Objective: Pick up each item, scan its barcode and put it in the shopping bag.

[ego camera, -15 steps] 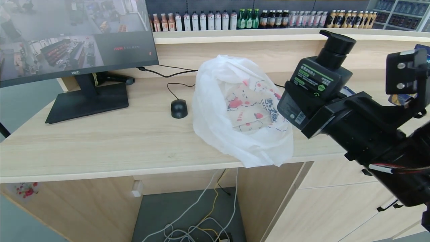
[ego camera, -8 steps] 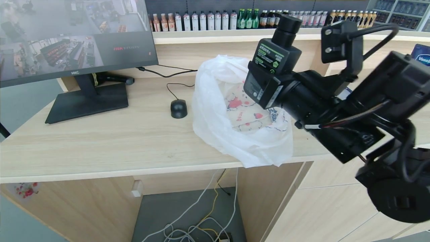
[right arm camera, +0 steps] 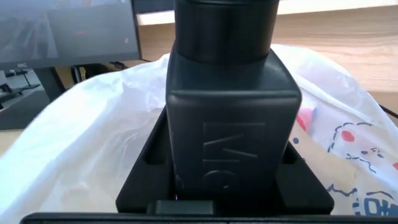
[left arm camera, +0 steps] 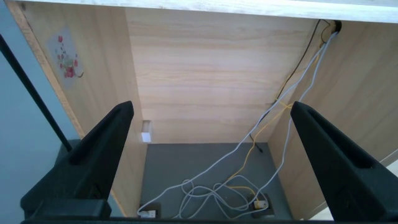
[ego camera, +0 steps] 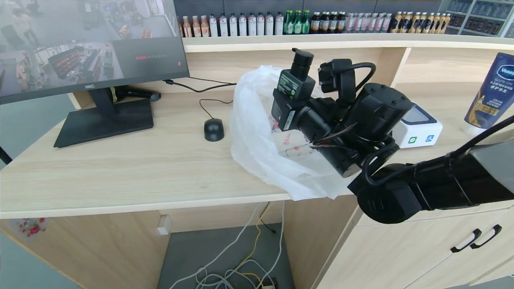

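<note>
Black pump bottle clamped by its lower body in the right gripper; pump head up and tilted a little, barcode label on the side facing the head camera; held in the air over the open mouth of the white shopping bag, not yet inside it. Already bagged: one cartoon-print pack, visible through the thin plastic. Probably past the scanning step, judging by how far off to the right the white scanner box stands; lowering into the bag and letting go yet to be done. Left over on the counter: blue lotion bottle, upright beyond the scanner box, to be picked up, scanned and bagged in turn. Left gripper spread wide and holding nothing, hanging below the desk edge above loose cables on the floor.
</note>
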